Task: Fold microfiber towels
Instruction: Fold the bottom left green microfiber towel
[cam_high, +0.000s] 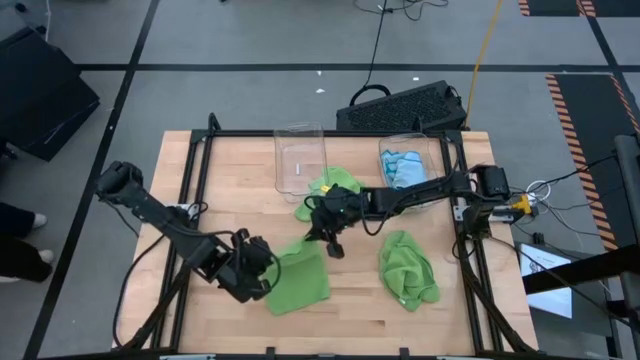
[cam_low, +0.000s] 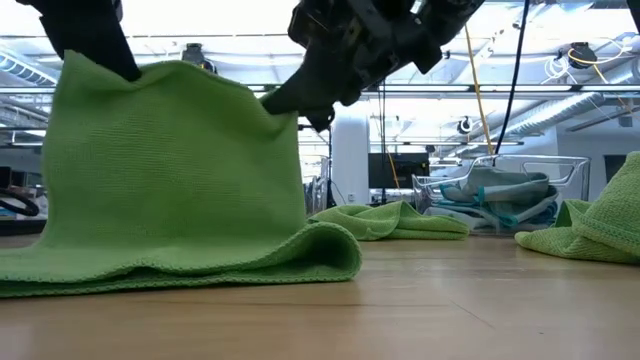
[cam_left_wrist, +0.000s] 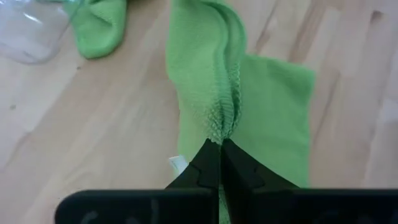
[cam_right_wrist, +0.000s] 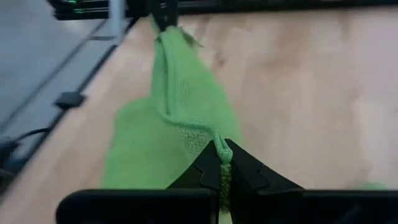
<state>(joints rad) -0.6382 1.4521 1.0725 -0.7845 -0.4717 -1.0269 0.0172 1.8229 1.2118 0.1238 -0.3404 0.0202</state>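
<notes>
My left gripper (cam_high: 268, 272) and right gripper (cam_high: 333, 243) are each clamped tight on a corner of the green towel (cam_high: 298, 280) — edge lifted taut at near-centre, remainder trailing on the table (cam_high: 350, 305) — presumably to fold it over.

A lime green towel (cam_low: 180, 170) hangs pinched at two upper corners, its lower edge folded on the wooden table (cam_low: 420, 310). Another green towel (cam_low: 390, 220) lies behind, near a clear bin (cam_low: 500, 200).
</notes>
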